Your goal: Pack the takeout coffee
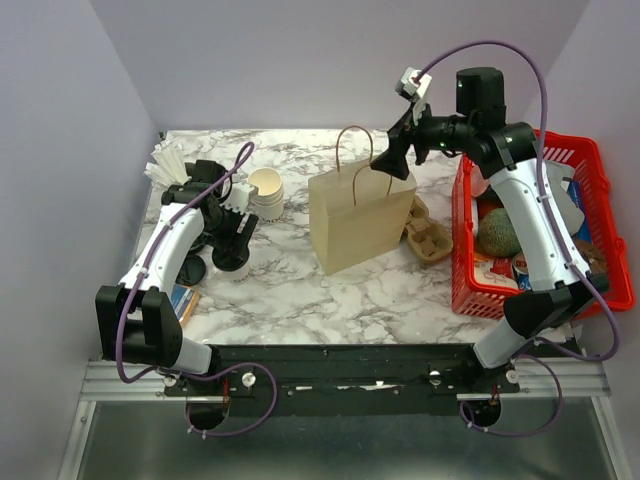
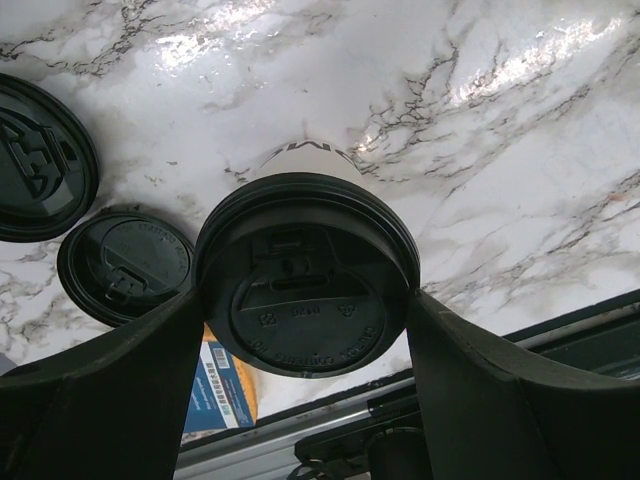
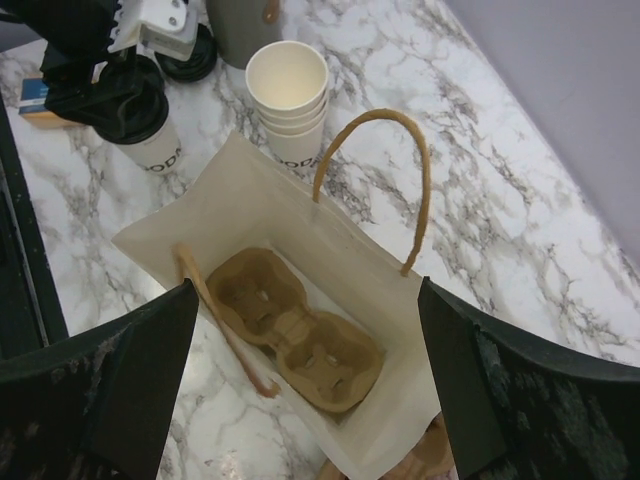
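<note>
Bench (image 1: 300,290): one, white marble pattern, carries everything below.

Red basket (image 1: 462,250): one, at the bench's right side. It holds a round green item (image 1: 497,232) and several packets, too crowded to count.

Paper bag (image 1: 360,225): one, tan, upright at mid-bench, mouth open. It has two brown handles, one standing up (image 3: 375,180) and one drooped inside (image 3: 215,315). Contents: one moulded cup carrier (image 3: 295,335) lying flat on the bottom, both wells empty.

Right claw (image 3: 305,290): spread wide above the bag's mouth, holding nothing.

Second cup carrier (image 1: 428,238): one, on the bench between bag and basket, just beside the bag.

Stack of lidless white cups (image 1: 266,192): one stack, upright, behind and to the left of the bag. The number of nested cups is not clear.

Takeout coffee (image 2: 305,270): one, white cup with black lid, standing on the bench at the left, well apart from the bag and outside it.

Left claw (image 2: 308,300): its fingers (image 2: 120,390) flank the coffee's lid, one on each side and right at the rim. They are pressing on it.

Loose black lids: two, flat on the bench beside the coffee, a nearer one (image 2: 125,265) and one at the frame edge (image 2: 35,165).

Blue-and-orange packet (image 2: 225,385): one, near the bench's front edge, partly hidden under the coffee's lid in the left wrist view.
</note>
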`<act>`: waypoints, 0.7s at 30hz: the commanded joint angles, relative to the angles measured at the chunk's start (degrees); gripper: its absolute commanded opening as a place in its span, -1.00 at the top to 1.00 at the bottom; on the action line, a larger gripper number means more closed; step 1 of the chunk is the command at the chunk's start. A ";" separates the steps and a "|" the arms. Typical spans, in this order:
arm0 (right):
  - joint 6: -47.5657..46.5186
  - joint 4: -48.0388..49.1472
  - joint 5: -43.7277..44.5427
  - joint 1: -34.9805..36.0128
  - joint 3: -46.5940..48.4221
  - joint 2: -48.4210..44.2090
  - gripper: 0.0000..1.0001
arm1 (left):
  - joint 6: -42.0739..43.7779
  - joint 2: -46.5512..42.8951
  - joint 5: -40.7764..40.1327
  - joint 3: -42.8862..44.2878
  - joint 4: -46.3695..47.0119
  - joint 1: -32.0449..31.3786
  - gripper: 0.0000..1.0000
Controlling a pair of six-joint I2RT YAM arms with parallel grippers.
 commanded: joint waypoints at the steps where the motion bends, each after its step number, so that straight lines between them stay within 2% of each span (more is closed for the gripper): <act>1: 1.78 2.65 1.80 -2.94 7.83 1.92 -0.99 | 3.88 -2.17 4.84 2.70 -2.47 -0.22 -0.30; 2: 0.47 0.47 0.58 -4.25 9.60 2.89 -1.00 | 6.32 -2.52 5.54 3.14 -3.43 -0.22 -0.27; 5: -11.55 -8.03 -3.56 -4.61 17.33 7.89 -1.00 | 10.72 -3.57 9.23 3.76 -4.23 -0.31 -0.13; 6: -18.20 -10.33 -6.18 -4.70 18.74 9.73 -1.00 | 11.78 -4.71 10.03 3.68 -3.97 -0.31 -0.11; 9: -23.52 -13.70 -6.91 -4.61 21.74 12.12 -1.00 | 14.33 -6.99 12.58 3.06 -2.66 -0.31 0.03; 10: -24.84 -14.05 -6.73 -4.61 21.83 13.17 -1.00 | 14.95 -7.44 13.80 2.89 -2.47 -0.31 0.13; 12: -29.66 -16.50 -6.56 -4.61 22.18 14.32 -1.00 | 16.36 -8.49 15.04 2.88 -2.21 -0.31 0.46; 15: -33.81 -18.80 -6.21 -4.61 21.49 15.99 -0.98 | 16.45 -9.72 16.97 2.71 -1.95 -0.22 0.69; 17: -33.91 -16.79 -5.59 -4.52 20.43 17.13 -0.97 | 16.37 -10.51 19.16 2.53 -1.77 -0.31 1.00; 21: -35.14 -14.49 -6.37 -4.35 21.56 21.08 -0.95 | 15.58 -13.15 20.67 1.13 -0.72 -0.31 1.00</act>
